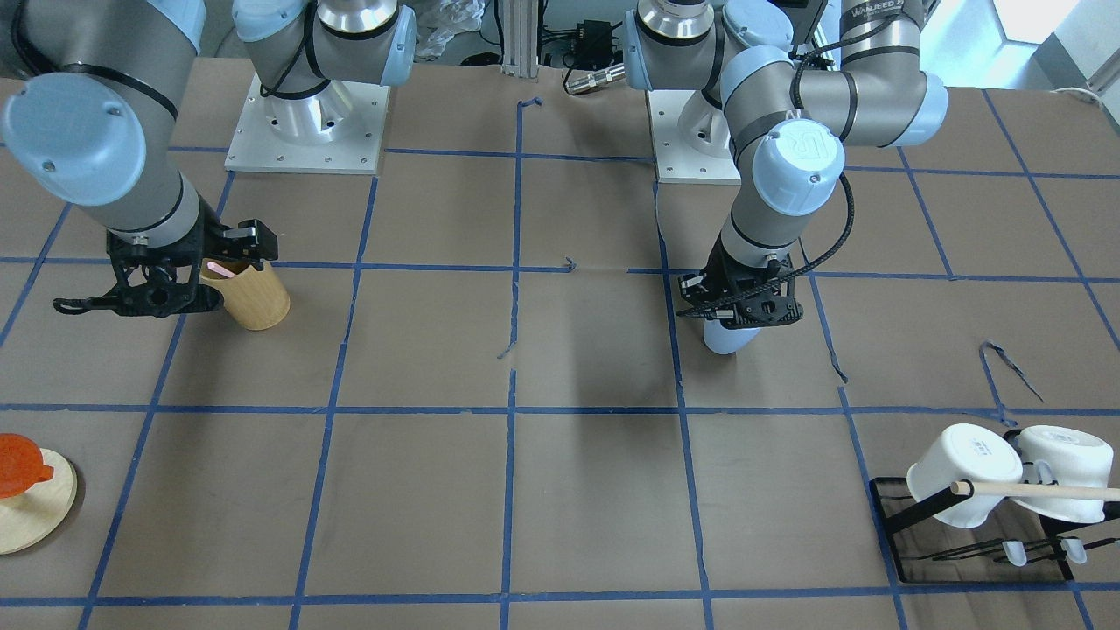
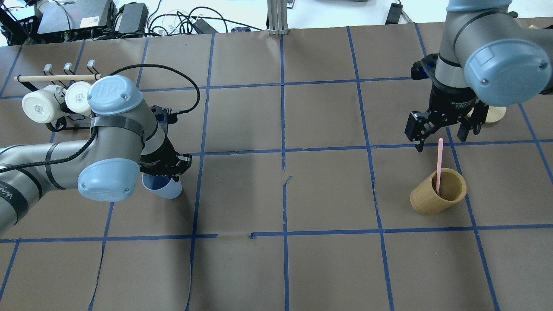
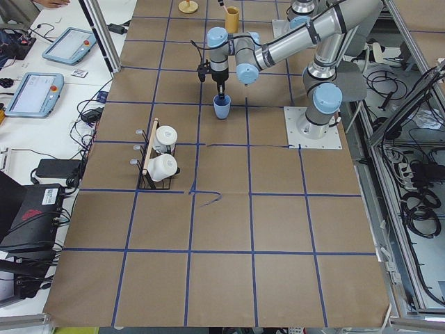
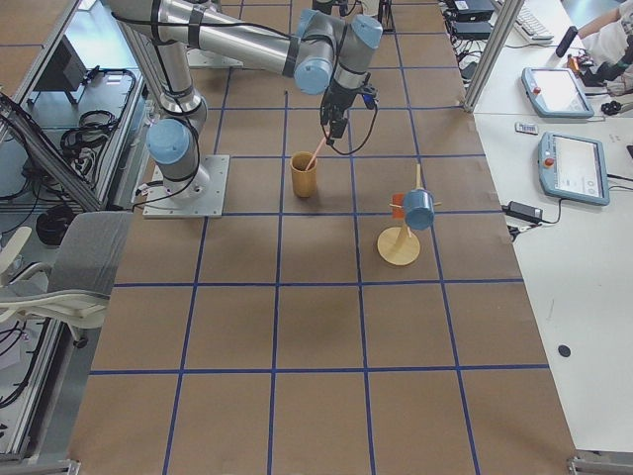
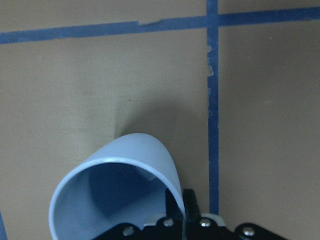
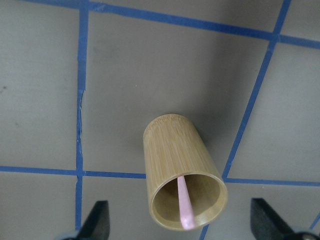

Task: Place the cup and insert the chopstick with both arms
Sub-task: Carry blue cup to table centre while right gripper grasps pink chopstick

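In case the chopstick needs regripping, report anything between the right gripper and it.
Nothing visible does. The right gripper is open above the pink chopstick, which stands tilted in the bamboo holder, its top end free.

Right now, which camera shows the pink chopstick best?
The overhead exterior view: the pink chopstick shows nearly full length, standing in the bamboo cup. The right wrist view shows it foreshortened inside the cup; the front-facing view only a tip; the right side view shows it small.
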Available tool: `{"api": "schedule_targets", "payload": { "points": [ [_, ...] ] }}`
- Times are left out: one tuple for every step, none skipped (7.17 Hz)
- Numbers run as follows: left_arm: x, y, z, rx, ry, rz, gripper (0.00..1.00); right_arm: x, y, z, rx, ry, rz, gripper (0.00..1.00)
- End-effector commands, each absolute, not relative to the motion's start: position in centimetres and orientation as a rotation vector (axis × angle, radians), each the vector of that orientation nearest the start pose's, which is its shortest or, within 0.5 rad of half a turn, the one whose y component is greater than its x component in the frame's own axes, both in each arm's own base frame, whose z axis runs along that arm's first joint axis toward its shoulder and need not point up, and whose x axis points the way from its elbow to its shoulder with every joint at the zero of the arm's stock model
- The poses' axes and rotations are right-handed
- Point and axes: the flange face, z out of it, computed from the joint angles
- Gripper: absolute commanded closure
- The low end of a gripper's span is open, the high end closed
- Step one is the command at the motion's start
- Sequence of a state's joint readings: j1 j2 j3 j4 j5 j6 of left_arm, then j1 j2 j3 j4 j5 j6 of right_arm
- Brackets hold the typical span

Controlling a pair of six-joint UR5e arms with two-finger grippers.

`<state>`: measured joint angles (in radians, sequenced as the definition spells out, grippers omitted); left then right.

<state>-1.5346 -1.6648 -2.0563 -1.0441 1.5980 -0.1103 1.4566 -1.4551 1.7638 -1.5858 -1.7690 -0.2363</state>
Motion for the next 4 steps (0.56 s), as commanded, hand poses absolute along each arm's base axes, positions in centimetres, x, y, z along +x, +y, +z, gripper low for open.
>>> {"api": "schedule_targets", "payload": {
  "points": [
    [-15.1,-50.5,29.6,-0.506,3.137,-0.014,1.0,5.5,-48.9,31.7,-0.254,3.247,0.589,0.0],
    [-18.5,-52.0,30.0,-0.538,3.139,-0.049,1.0,5.5,-48.9,31.7,-0.256,3.247,0.587,0.0],
    [-22.6,-53.9,30.4,-0.511,3.153,-0.085,1.0,5.5,-48.9,31.8,-0.256,3.248,0.587,0.12],
    [-26.9,-55.3,30.6,-0.493,3.174,-0.112,1.0,5.4,-49.1,32.0,-0.256,3.255,0.577,0.36]
  ]
}}
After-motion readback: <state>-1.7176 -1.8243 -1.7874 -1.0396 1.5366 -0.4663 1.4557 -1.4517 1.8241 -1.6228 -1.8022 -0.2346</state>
